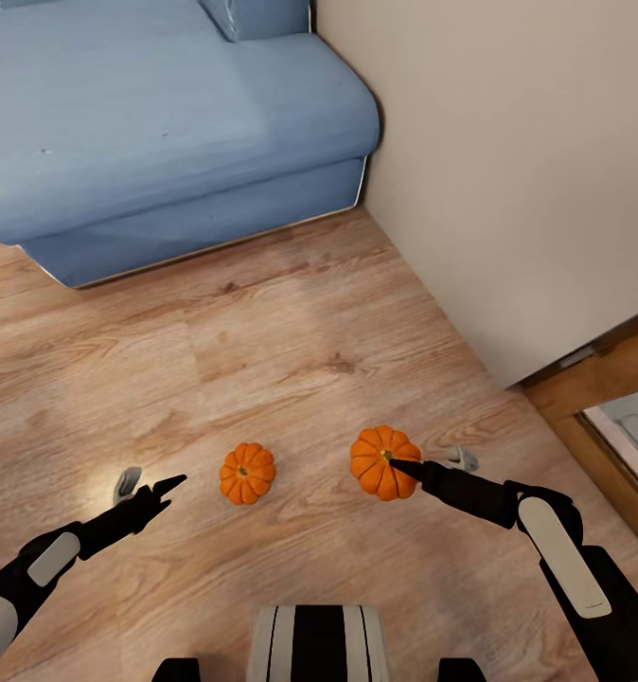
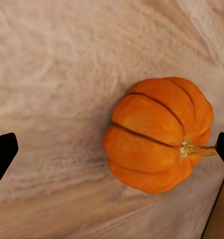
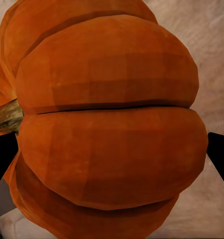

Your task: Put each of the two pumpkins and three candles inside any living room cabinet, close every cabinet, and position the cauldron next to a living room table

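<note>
1. The right gripper (image 1: 398, 464) has its jaws spread wide, one dark tip on either side of a pumpkin; in the right wrist view the right-hand pumpkin (image 3: 109, 124) sits between the two black fingertips (image 3: 220, 154), very close to the camera.
2. Those jaws hold the pumpkin: from the head view one tip lies over the stem area of the right-hand pumpkin (image 1: 384, 461).
3. The left gripper (image 1: 172, 486) also has its jaws apart and holds nothing; in the left wrist view its black tips show at the two edges, with the left-hand pumpkin (image 2: 159, 134) nearer one tip, its brownish stem pointing towards that tip.
4. From the head view the left-hand pumpkin (image 1: 247, 473) sits on the floor just beside the left gripper, apart from it.
5. Only the left-hand pumpkin rests on the pale wood-plank floor (image 1: 262, 341); the two are near each other, between the two arms.
6. Further out, a blue sofa (image 1: 168, 123) stands on the floor against the plain beige wall (image 1: 508, 170).
7. At the wall's near end a wooden door frame (image 1: 593, 388) shows, with a paler floor beyond it.
8. The robot's striped trunk (image 1: 319, 644) appears at the near edge of the head view.
</note>
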